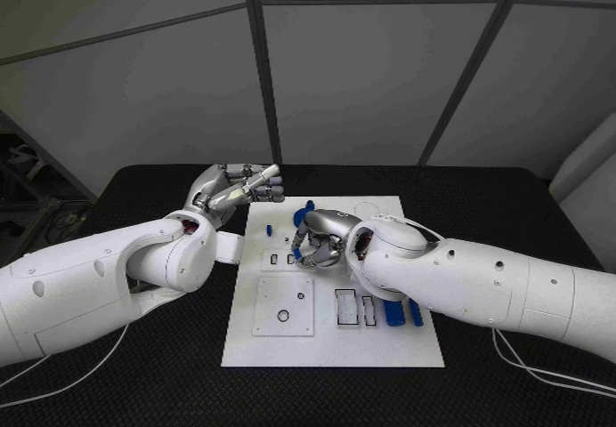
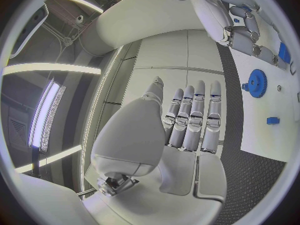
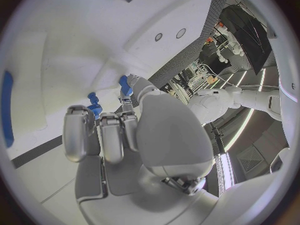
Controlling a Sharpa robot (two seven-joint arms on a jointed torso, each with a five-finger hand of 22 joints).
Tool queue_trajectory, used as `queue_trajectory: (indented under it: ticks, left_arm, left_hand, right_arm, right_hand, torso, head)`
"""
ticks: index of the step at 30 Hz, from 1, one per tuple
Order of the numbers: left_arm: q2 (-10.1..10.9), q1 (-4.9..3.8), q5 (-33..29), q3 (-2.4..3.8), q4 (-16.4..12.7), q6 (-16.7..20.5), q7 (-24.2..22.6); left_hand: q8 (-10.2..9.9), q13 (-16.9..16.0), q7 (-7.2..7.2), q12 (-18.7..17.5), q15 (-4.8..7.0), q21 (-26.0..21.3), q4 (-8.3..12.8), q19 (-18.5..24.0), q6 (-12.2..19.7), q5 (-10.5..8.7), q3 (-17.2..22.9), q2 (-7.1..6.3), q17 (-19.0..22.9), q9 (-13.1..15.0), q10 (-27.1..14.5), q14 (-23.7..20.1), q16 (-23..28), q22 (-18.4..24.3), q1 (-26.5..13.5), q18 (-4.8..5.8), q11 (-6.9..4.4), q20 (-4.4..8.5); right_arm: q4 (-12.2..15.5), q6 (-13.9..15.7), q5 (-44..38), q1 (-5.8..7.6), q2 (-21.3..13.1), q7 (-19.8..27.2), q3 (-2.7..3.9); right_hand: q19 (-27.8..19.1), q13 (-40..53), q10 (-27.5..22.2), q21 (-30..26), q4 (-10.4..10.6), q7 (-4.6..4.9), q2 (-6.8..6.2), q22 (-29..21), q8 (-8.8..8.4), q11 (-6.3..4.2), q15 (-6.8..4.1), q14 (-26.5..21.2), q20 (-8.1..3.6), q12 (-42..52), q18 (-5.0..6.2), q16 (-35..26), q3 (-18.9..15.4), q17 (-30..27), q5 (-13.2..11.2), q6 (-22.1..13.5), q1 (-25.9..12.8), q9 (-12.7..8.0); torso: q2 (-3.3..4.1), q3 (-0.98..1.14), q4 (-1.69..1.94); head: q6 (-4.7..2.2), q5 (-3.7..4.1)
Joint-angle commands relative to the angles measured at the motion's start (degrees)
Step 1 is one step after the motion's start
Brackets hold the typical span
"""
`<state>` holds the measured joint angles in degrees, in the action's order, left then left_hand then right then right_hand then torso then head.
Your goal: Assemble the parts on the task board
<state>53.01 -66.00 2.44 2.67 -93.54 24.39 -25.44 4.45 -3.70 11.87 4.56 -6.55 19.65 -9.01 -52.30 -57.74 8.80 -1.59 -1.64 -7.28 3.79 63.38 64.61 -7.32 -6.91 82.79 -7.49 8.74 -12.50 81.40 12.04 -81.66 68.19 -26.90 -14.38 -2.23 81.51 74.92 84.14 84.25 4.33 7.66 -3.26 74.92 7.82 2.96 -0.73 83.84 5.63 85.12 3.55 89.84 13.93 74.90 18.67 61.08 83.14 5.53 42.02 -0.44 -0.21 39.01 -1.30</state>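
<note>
Board: the white task board (image 1: 331, 342) lies flat in the middle of the black table (image 1: 514, 200), its long side running away from the robot.
Parts on the board: a blue gear (image 1: 305, 210) sits near the far edge, with a small blue peg (image 1: 269, 229) just to its left; two blue bars (image 1: 393, 312) lie side by side toward the near right, beside a dark-rimmed rectangular slot (image 1: 346, 307). In the left wrist view the blue gear (image 2: 257, 82) and a small blue block (image 2: 272, 120) lie apart from each other on the board.
Plate: a square white plate (image 1: 282, 305) with small round holes sits on the near left of the board.
Right hand: the right hand (image 1: 324, 238) is down over the middle of the board, its fingers curled in. In the right wrist view the right hand (image 3: 122, 130) has a small blue part (image 3: 125, 85) at its fingertips and another blue piece (image 3: 94, 104) close by; I cannot tell whether the fingers actually grip either one.
Left hand: the left hand (image 1: 240, 189) hangs above the table just off the board's far left corner. In the left wrist view the left hand (image 2: 187, 122) has its fingers straight and side by side, with nothing in them.
</note>
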Motion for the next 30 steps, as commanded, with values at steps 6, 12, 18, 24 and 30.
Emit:
queue_trajectory:
  ticks: [6,12,18,24,30]
  left_arm:
    - [0.0,-0.09,0.1,0.04,-0.1,-0.7,-0.2]
    - [0.0,-0.09,0.1,0.04,-0.1,-0.7,-0.2]
    - [0.1,-0.09,0.1,0.04,-0.1,-0.7,-0.2]
    - [0.1,-0.09,0.1,0.04,-0.1,-0.7,-0.1]
    - [0.1,-0.09,0.1,0.04,-0.1,-0.7,-0.1]
  left_hand:
    - [-0.3,-0.1,0.21,-0.2,0.06,-0.3,0.3,0.0,-0.2,-0.21,-0.1,0.54,-0.1,0.0,0.3,0.2,0.3,0.1,0.0,-3.04,0.21,-0.41]
    - [-0.4,-0.1,0.21,-0.3,0.05,-0.4,0.3,0.0,-0.2,-0.31,-0.2,0.52,-0.1,0.0,0.3,0.2,0.4,0.1,-0.1,-3.03,0.21,-0.41]
    - [-0.4,-0.1,0.21,-0.3,0.05,-0.4,0.3,0.0,-0.2,-0.31,-0.2,0.52,-0.1,0.0,0.3,0.2,0.4,0.1,-0.1,-3.03,0.21,-0.41]
    - [-0.4,-0.1,0.23,-0.3,0.04,-0.4,0.3,0.0,-0.2,-0.31,-0.2,0.52,-0.1,0.0,0.3,0.2,0.4,0.1,-0.1,-3.03,0.23,-0.41]
    - [-0.4,-0.1,0.23,-0.3,0.04,-0.4,0.3,0.0,-0.2,-0.31,-0.2,0.52,-0.1,0.0,0.3,0.2,0.4,0.1,-0.1,-3.03,0.23,-0.41]
  right_arm:
    - [-0.2,-2.0,-0.6,-0.13,0.1,0.0,-0.06]
    - [-0.3,-2.4,-0.9,-0.14,0.1,-0.4,-0.08]
    - [-0.5,-3.0,-1.3,-0.15,0.1,-0.8,-0.09]
    - [-0.5,-3.2,-1.8,-0.15,0.2,-1.2,-0.09]
    - [-0.5,-3.3,-2.1,-0.15,0.2,-1.3,-0.09]
  right_hand:
    - [-0.2,9.0,0.9,0.1,0.2,-0.07,0.22,2.5,0.36,-0.03,-0.18,6.2,-0.19,-0.4,-0.77,0.2,0.3,15.1,0.1,0.4,-0.6,0.3]
    - [-0.3,8.6,0.5,0.0,0.3,0.03,-0.2,2.3,0.2,0.04,-0.12,6.2,-0.13,-0.7,-0.73,0.2,0.3,15.1,0.0,0.0,-1.2,0.3]
    - [-0.6,7.7,-0.3,-0.2,0.4,0.34,-0.84,2.0,-0.26,0.29,0.07,6.2,0.0,-1.6,-0.65,0.2,0.4,15.1,-0.1,-0.9,-2.1,0.1]
    - [-0.8,7.0,-1.0,-0.3,0.5,0.68,-1.35,1.8,-0.68,0.57,0.3,6.2,0.19,-2.3,-0.62,0.2,0.4,15.1,-0.1,-1.8,-2.7,-0.1]
    - [-0.9,6.6,-1.4,-0.4,0.5,0.95,-1.68,1.6,-1.0,0.81,0.49,6.2,0.36,-2.6,-0.59,0.2,0.6,15.1,-0.1,-2.5,-3.0,-0.3]
  torso:
    - [-0.03,0.01,-0.04]
    - [-0.02,0.02,-0.07]
    - [-0.04,0.01,-0.03]
    - [-0.05,0.01,-0.05]
    - [-0.03,0.01,-0.06]
  head:
    - [0.12,-0.11]
    - [0.24,-0.06]
    - [0.22,-0.02]
    - [0.25,-0.02]
    - [0.22,-0.04]
